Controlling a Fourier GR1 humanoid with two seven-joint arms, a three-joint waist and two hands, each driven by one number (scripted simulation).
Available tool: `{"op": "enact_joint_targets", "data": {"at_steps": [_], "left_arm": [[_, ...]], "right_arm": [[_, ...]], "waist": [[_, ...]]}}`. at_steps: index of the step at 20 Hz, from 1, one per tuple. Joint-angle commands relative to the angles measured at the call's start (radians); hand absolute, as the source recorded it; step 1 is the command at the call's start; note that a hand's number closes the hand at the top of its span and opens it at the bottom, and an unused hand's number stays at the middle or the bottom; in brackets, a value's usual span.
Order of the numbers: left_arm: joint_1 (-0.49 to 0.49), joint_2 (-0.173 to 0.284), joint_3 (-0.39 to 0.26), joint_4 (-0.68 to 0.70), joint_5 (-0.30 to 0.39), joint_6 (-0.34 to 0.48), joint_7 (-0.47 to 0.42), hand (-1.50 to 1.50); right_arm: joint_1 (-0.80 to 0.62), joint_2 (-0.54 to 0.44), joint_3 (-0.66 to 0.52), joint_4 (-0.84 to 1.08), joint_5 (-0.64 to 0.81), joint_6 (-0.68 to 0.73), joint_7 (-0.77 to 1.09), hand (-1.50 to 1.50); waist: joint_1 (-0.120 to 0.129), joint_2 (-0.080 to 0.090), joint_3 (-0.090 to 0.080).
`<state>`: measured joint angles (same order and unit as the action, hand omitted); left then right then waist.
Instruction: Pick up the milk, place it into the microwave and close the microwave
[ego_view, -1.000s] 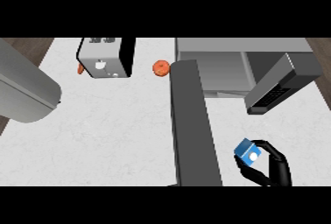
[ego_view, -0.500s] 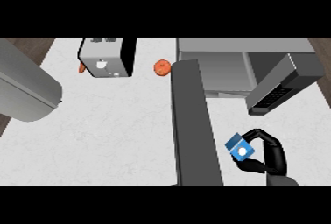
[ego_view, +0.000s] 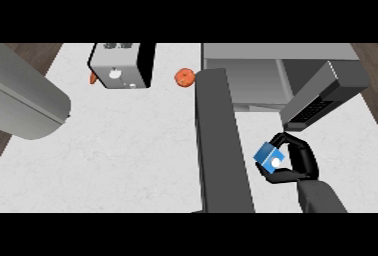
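Milk (ego_view: 269, 158), a small blue carton with a white round spot, was pinched in the right hand (ego_view: 297, 164), whose black fingers (ego_view: 301, 148) curled over it from the far side while the thumb closed on it from the near side. Hand and carton hung above the counter (ego_view: 133, 150) at the lower right, between the long dark slab (ego_view: 221, 145) that ran down the middle of the view and the grey forearm (ego_view: 319, 197) that came in from the lower edge. Just beyond the fingertips lay the microwave's control panel (ego_view: 319, 98), set at a slant with its dark keypad strip facing the hand. The microwave (ego_view: 251, 55) stood at the upper right, its grey cavity (ego_view: 255, 82) open and the milk still outside it, near the panel's lower end. A toaster (ego_view: 120, 65) stood at the upper left of the counter, with an orange fruit (ego_view: 184, 77) just right of it and another orange item (ego_view: 92, 78) partly hidden at its left side. A large grey rounded shape (ego_view: 29, 107) filled the left edge; its hand did not show, so the state of the left hand could not be told.
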<state>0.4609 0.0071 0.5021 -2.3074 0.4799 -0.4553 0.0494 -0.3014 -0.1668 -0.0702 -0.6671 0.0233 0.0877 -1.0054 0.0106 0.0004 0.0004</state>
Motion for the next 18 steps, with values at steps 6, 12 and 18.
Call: {"op": "enact_joint_targets", "data": {"at_steps": [6, 12, 18], "left_arm": [[-0.003, 0.024, 0.019, 0.016, 0.01, 0.008, 0.02, -1.5], [-0.014, -0.006, 0.04, 0.055, -0.012, -0.043, -0.01, -1.5], [-0.018, 0.032, 0.087, 0.075, 0.054, -0.068, -0.016, -1.5]], "right_arm": [[-0.106, 0.064, 0.036, -0.147, 0.037, -0.11, 0.217, 1.5], [-0.172, 0.058, 0.022, -0.204, 0.038, -0.132, 0.324, 1.5], [-0.369, 0.084, 0.029, -0.092, 0.155, -0.337, 0.422, 1.5]], "waist": [[-0.003, 0.0, 0.0], [-0.002, 0.0, 0.0], [0.012, 0.003, 0.0]]}}
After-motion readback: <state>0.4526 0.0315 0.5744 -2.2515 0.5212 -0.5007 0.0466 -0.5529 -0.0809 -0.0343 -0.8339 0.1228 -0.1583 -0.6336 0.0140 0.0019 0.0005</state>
